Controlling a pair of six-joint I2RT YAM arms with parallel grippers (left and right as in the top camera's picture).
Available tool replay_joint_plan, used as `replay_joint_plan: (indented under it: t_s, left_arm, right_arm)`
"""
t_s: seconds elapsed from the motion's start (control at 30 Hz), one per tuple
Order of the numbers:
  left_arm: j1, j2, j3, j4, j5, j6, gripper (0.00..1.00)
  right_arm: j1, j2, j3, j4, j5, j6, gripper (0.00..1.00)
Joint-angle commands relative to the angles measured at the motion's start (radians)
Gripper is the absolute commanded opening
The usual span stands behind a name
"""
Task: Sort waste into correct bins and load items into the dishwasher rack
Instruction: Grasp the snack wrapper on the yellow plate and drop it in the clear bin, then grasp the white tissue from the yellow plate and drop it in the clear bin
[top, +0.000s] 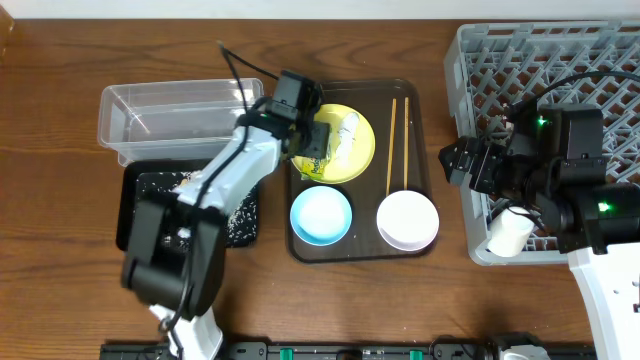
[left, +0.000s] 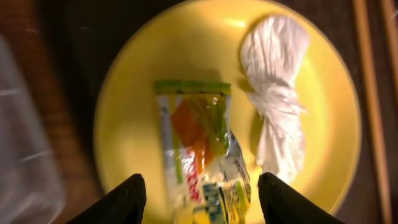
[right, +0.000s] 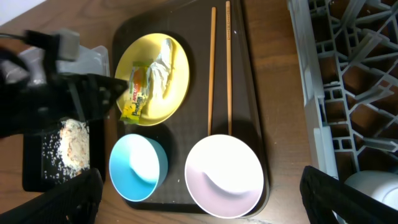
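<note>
The yellow plate (top: 355, 152) on the brown serving tray holds the snack wrapper (left: 198, 146) and a crumpled white paper scrap (left: 277, 93). My left gripper (left: 202, 199) is open just above the plate, with its fingers on either side of the wrapper's near end. It also shows in the overhead view (top: 310, 148). My right gripper (top: 458, 160) is open and empty, hovering between the tray and the grey rack (top: 480, 90). The small white cup (top: 510, 233) lies in the rack's front corner. Two chopsticks (top: 392, 145), the blue bowl (top: 321, 215) and the white bowl (top: 407, 219) sit on the tray.
The clear tub (top: 180, 118) stands at the back left. In front of it is the black tray (top: 135, 215), with rice grains (right: 73, 140) in it. The brown serving tray (top: 425, 150) lies between the bins and the rack.
</note>
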Motion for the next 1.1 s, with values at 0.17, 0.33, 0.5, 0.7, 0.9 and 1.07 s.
replay_joint_plan:
  t_s: [0.17, 0.33, 0.5, 0.7, 0.9, 1.07]
  left_arm:
    - [-0.003, 0.130, 0.017, 0.044, 0.003, 0.050, 0.52]
    - [-0.014, 0.148, 0.017, 0.027, 0.003, 0.018, 0.24]
    - [-0.013, 0.068, 0.061, -0.022, 0.003, -0.017, 0.06]
    - [0.024, -0.129, 0.154, -0.113, -0.101, -0.026, 0.06]
    - [0.134, -0.193, 0.152, -0.119, -0.313, -0.025, 0.06]
    - [0.220, -0.118, 0.145, -0.117, -0.312, -0.010, 0.06]
  right_arm:
    - [-0.008, -0.001, 0.012, -0.006, -0.011, -0.013, 0.99]
    - [-0.008, -0.001, 0.012, -0.013, -0.011, -0.013, 0.98]
    - [-0.008, -0.001, 0.012, -0.017, -0.011, -0.013, 0.98]
    - [-0.008, -0.001, 0.012, -0.019, -0.011, -0.013, 0.98]
    - [-0.008, -0.001, 0.012, -0.019, -0.010, -0.013, 0.98]
    - [-0.008, -0.001, 0.012, -0.020, -0.011, -0.013, 0.98]
